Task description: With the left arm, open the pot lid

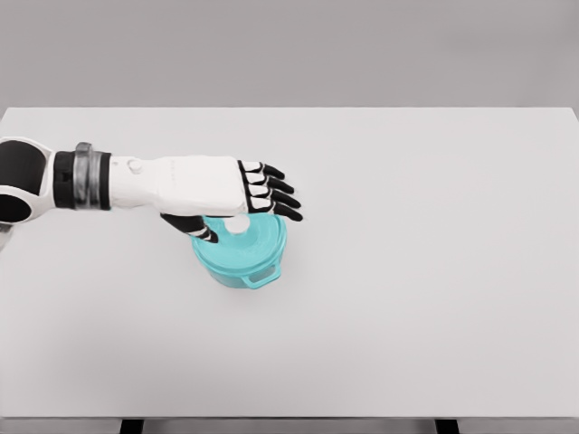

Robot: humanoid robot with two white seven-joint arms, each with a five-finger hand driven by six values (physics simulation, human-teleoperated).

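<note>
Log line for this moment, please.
left hand: over pot lid, fingers extended, grasp unconfirmed | lid: still on teal pot | right arm: not in view | table: pot left of centre

arm [154, 181]: white shell | black joints, grey wrist ring | fingers [271, 192]: black, seemingly white-banded

Pot lid [256, 237] partly under left hand [213, 187]

A big white table [434, 271] is seen. One teal pot [242, 260] with its lid [249, 237] on is set on it, left of the middle.
</note>
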